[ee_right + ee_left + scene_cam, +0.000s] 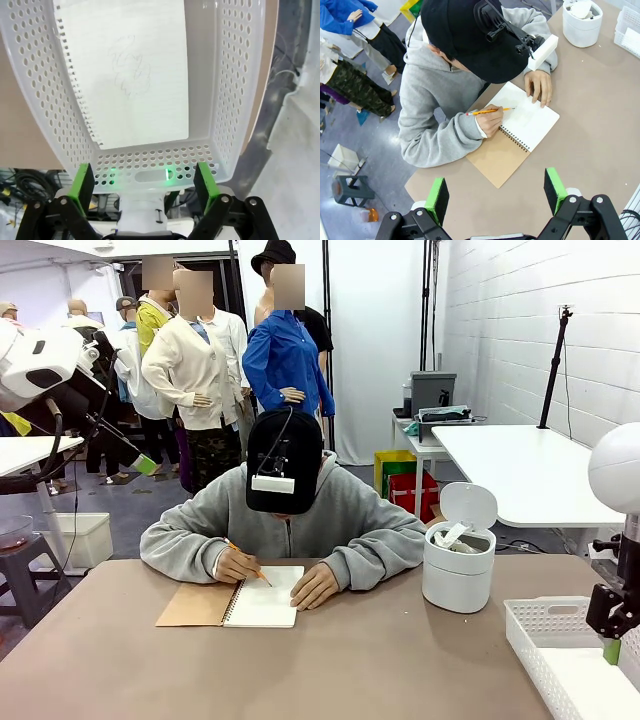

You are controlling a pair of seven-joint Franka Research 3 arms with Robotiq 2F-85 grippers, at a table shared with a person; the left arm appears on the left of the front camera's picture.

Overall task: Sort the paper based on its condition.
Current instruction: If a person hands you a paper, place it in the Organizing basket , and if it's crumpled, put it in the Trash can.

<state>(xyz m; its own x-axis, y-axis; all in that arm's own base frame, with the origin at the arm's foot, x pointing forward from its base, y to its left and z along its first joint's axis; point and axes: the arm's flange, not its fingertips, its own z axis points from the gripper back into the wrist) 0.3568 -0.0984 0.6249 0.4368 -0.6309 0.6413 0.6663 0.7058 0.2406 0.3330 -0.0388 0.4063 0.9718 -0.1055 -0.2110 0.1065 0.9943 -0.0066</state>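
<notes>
Landmark: brown table [330, 660] in the foreground.
Right wall: white-painted brick [540, 330], beyond the brown table.
Back: white curtain panels [375, 340] behind the brown table, hung between dark poles.
Furniture: white table [520, 470] right of and behind the brown table; a black stand [553, 370] rises at its far edge.
Floor: grey [120, 505], left of the brown table; a dark stool [22, 570] stands there.
Storage: red and yellow bins [405, 480] beyond the brown table.
Light: even, bright, indoor.

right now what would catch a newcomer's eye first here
The person at the far side, bent over an open notebook and writing with a pencil. Right of them stands a white lidded bin with crumpled paper inside, and at the near right a perforated white basket holds a flat sheet.
</notes>
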